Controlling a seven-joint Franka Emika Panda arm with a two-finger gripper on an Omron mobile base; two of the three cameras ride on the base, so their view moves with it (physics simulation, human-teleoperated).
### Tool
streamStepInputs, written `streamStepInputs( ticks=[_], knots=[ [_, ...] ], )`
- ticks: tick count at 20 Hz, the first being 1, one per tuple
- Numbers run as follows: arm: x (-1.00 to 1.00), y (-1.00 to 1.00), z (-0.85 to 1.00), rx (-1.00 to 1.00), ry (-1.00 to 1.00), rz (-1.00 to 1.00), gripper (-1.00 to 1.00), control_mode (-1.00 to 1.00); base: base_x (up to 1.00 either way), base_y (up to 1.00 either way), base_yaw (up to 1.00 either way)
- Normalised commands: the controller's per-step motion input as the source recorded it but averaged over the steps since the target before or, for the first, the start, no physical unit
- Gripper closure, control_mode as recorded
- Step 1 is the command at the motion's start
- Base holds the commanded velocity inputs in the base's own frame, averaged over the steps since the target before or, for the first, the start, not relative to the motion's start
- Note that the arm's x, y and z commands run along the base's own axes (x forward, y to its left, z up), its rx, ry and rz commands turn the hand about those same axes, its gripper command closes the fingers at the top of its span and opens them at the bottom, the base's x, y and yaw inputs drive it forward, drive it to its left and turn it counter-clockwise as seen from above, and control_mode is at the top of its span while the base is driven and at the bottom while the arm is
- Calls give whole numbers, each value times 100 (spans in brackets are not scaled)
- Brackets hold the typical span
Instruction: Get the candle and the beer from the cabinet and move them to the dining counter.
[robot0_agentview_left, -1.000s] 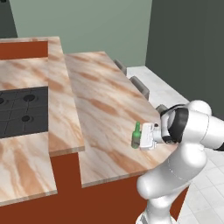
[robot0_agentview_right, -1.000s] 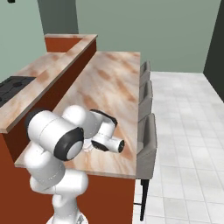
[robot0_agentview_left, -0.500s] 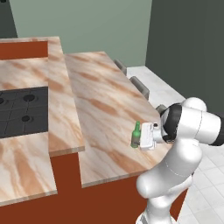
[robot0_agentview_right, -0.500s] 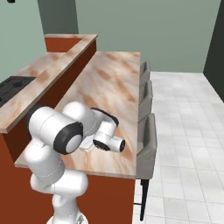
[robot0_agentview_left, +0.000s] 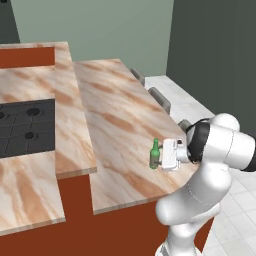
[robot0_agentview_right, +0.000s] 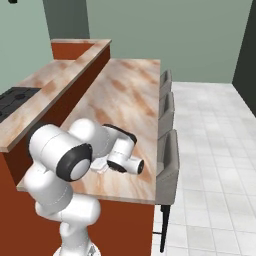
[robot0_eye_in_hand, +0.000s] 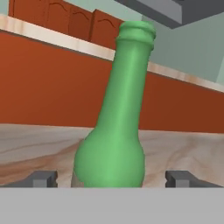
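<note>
The beer (robot0_agentview_left: 155, 154), a small green bottle, stands upright on the dining counter (robot0_agentview_left: 120, 115) near its front right corner. My gripper (robot0_agentview_left: 159, 161) reaches in from the right, and its jaws are open on either side of the bottle. In the hand view the beer (robot0_eye_in_hand: 116, 131) rises between the two fingertips (robot0_eye_in_hand: 43, 178), with a gap on each side, so nothing is gripped. The cabinet (robot0_eye_in_hand: 52, 17) shows as reddish-brown doors far behind. The candle is out of view.
A black cooktop (robot0_agentview_left: 25, 127) sits in the lower marble countertop (robot0_agentview_left: 70, 125) left of the dining counter. Grey stools (robot0_agentview_right: 167, 150) line the counter's right side. The counter's front edge (robot0_agentview_left: 135, 202) is close to the bottle.
The jaws have spread wider and let go of the beer, which stays standing on the dining counter. The arm has shifted slightly.
</note>
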Motion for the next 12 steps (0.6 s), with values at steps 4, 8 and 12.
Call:
streamStepInputs(
  ticks=[4, 8, 12],
  knots=[
    [0, 0, 43, 0, 0, 0, -100, -100, 0, 0, 0],
    [0, -5, 47, 0, 0, -1, -100, -100, 0, 0, 0],
    [-12, -14, 47, 0, 0, -2, -100, -100, 0, 0, 0]
  ],
)
